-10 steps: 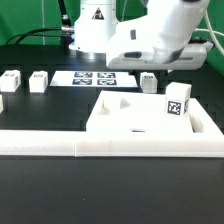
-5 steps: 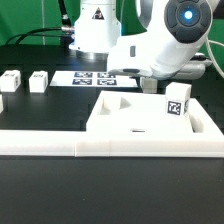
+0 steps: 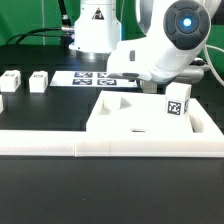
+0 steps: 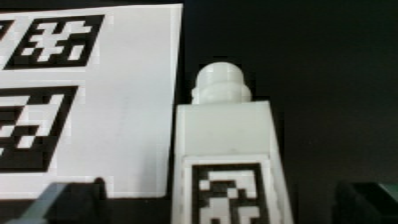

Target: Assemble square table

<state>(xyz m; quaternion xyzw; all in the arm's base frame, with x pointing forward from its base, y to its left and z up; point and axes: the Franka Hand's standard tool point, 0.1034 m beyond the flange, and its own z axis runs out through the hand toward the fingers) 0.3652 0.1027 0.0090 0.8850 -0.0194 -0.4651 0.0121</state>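
The end effector (image 4: 214, 203) hangs spread wide, its 2 dark fingertips (image 4: 63, 205) standing on either side of 1 small white plastic leg post (image 4: 224, 140) with a rounded peg tip and a black-and-white tag; it pinches nothing. The post lies flat on the black bench (image 4: 311, 45), just beside the thin white marker board (image 4: 98, 100). In the exterior view the arm hides it, behind the flat white square plastic table slab (image 3: 150, 128). Other small white tagged posts (image 3: 38, 80) sit well apart, toward the exterior view's left. The post looks light, stiff and smooth, so likely slippery but not fragile. The best hold is probably across the 2 flat sides of its square body at the tagged stretch. The rounded peg, which would slide out, is better left free for fitting into the slab.
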